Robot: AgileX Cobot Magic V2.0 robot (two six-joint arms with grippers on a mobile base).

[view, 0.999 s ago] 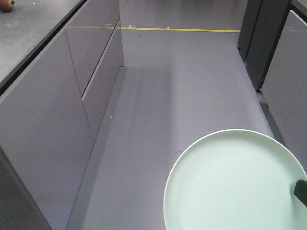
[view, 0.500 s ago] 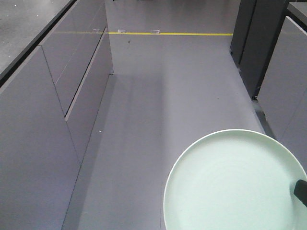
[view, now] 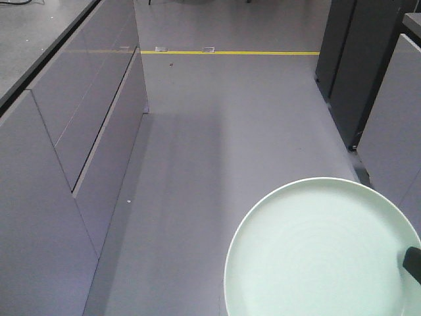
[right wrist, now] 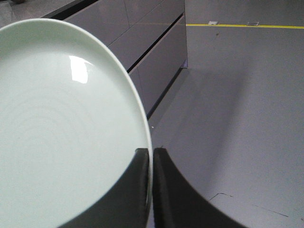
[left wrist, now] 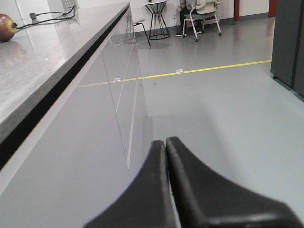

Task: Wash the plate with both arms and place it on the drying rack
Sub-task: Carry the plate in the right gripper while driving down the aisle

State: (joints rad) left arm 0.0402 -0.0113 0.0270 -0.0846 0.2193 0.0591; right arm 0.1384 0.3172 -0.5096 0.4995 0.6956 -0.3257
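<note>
Since a second ago, the cabinets (view: 72, 145) have slid leftward in the front view and the yellow line (view: 230, 52) sits lower in the picture. The plate (view: 322, 253) holds the same spot at lower right, in the air above the grey floor (view: 217, 171).

Front view: the right pincer (view: 413, 263) shows only as a black tip over the plate's right rim. Its grip cannot be read from here.

Right wrist view: this settles it. The right pincer (right wrist: 151, 152) is clenched on the plate (right wrist: 61, 128), one finger on each face, with the rim running between them. Faint rings and a light glare show on the plate's face.

Left wrist view: the left pincer (left wrist: 165, 142) is pressed together, fingers touching, nothing between them. This view also shows a red fruit (left wrist: 5, 27) and a cable (left wrist: 50, 14) at the far end of the counter (left wrist: 42, 66), and a seated person (left wrist: 202, 9) beyond the line.
</note>
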